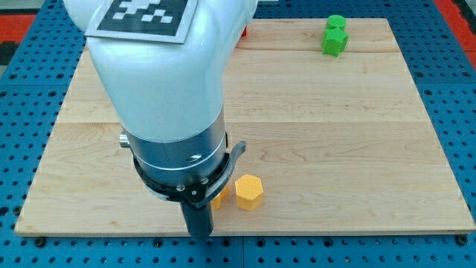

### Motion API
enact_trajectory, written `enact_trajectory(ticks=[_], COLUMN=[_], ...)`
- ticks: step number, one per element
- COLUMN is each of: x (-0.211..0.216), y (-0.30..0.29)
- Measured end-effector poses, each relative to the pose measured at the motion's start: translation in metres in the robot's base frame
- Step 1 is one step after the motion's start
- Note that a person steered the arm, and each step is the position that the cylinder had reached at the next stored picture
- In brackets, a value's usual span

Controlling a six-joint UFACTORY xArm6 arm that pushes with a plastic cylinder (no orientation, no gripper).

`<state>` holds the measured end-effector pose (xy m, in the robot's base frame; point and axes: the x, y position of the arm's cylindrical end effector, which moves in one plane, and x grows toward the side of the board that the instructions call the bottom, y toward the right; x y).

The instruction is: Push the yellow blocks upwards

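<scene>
A yellow hexagonal block [249, 192] lies near the board's bottom edge, a little left of centre. A second yellow block [221, 196] peeks out just left of it, mostly hidden behind the arm; its shape cannot be made out. My tip [199, 233] is at the end of the dark rod, at the board's bottom edge, just below and left of the two yellow blocks. I cannot tell whether it touches the hidden one.
Two green blocks sit at the view's top right, one [336, 23] above the other [335, 42]. A sliver of a red block [243, 33] shows at the top beside the arm. The white arm body [160, 89] covers the board's left-centre.
</scene>
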<state>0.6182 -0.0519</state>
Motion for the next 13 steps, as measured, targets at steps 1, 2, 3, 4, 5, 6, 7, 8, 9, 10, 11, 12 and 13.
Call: enact_trajectory(ticks=[1, 2, 3, 4, 5, 6, 7, 8, 9, 10, 11, 12, 13], x=[0.0, 0.0, -0.002, -0.016, -0.018, -0.035, -0.069, -0.057, -0.023, -0.016, -0.029, -0.07, -0.109], y=[0.0, -0.011, -0.006, 0.03, 0.089, 0.089, 0.033, 0.051, 0.067, -0.014, -0.026, 0.019, 0.055])
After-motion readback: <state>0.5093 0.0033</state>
